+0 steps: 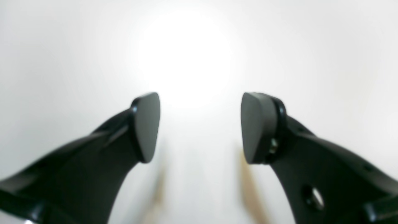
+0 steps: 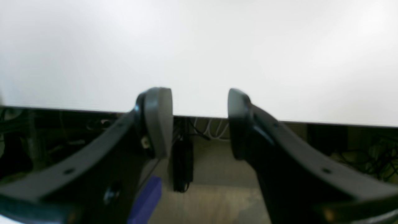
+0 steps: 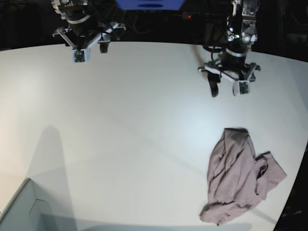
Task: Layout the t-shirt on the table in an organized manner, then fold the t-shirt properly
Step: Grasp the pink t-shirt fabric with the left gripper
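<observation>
Lying crumpled on the table (image 3: 120, 120), the t-shirt (image 3: 239, 175) is sitting toward four o'clock in the base view, near the curved edge, bunched into a tall wrinkled heap with one lobe spilling out at its three o'clock side. Nothing is touching it.

The left gripper (image 1: 200, 127) is hanging at about one o'clock in the base view, well apart from the garment and above it on the far side. Its wrist view is showing both pads spread wide with only bare white tabletop between them — nothing is being gripped.

The right gripper (image 2: 199, 123) is sitting at about eleven o'clock, at the far edge of the table. Its jaws are parted too, and its camera is looking past the table rim at cables and floor; no cloth is appearing between the pads.

Judgement: layout is not yet begun. The heap is resting on the left arm's side, so that arm is likely the better placed for a first pick; the right arm would be needing a long reach. A pale box corner (image 3: 24, 207) is showing at seven o'clock.
</observation>
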